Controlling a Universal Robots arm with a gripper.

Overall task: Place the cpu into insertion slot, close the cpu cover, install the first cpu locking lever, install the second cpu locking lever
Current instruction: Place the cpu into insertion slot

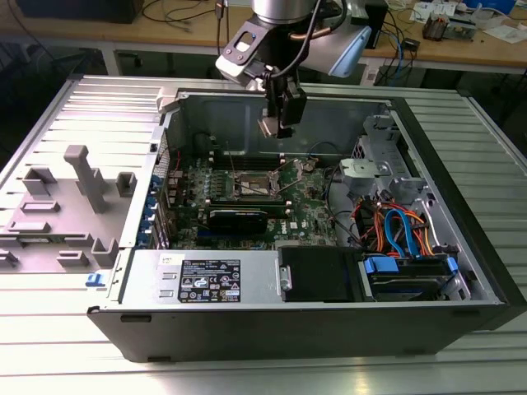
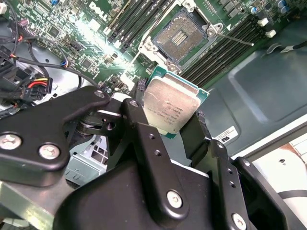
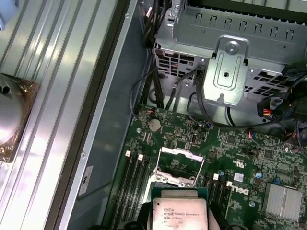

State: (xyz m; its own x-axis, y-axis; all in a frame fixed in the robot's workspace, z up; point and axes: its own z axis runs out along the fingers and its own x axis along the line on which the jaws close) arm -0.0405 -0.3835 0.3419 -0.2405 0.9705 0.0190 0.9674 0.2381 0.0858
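Observation:
My gripper (image 1: 278, 123) hangs above the open computer case, shut on the cpu (image 2: 170, 105). The chip's silver-grey top faces the cameras in both wrist views, and the black fingers (image 2: 136, 117) clamp two opposite edges. The cpu (image 3: 178, 213) is held in the air, well above the green motherboard. The insertion slot (image 2: 180, 38) lies open below it, with a dark centre and a silvery rim. In the exterior view the insertion slot (image 1: 254, 185) is below and slightly towards that view's left of the gripper. A thin locking lever (image 2: 235, 38) sticks out sideways from the socket. I cannot tell the cpu cover apart from the rim.
Long black memory slots (image 2: 220, 48) flank the socket. A silver drive cage (image 3: 225, 72) and cable bundles (image 1: 395, 226) fill the case on the exterior view's right. The case walls (image 1: 247, 99) ring the motherboard (image 1: 313, 206). Grey fixtures (image 1: 78, 177) stand on the ribbed table at that view's left.

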